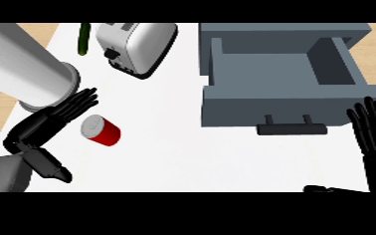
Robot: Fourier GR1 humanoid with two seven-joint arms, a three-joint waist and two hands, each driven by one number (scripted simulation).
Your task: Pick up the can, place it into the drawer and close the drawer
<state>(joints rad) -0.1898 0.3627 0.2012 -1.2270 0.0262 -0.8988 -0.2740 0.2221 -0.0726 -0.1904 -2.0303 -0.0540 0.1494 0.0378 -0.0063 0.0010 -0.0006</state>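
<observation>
The landmark here is the grey box-shaped drawer (283, 74), which stands pulled open on the white counter (183, 149), with a dark bar handle (291, 128) on its front panel; its inside shows only bare grey walls and floor. Far to the left of the drawer, at the view's edge, the left hand (46, 124) lies on the counter with its black fingers (79, 103) spread and nearly straight, pointing up and to the right; its thumb (53, 167) points down and to the right; it holds nothing. Just right of this hand, and well left of the drawer, the small red cylindrical can (101, 130) with a silver lid stands upright on the counter, close to the fingers but I cannot tell if they touch. Above the can, left of the drawer, stands a silver metal toaster (137, 45); a thin dark green stick-like thing (84, 39) is further left of it. At the drawer's right front corner the right hand (364, 129) shows its black fingers straight and spread, pointing up, holding nothing.
</observation>
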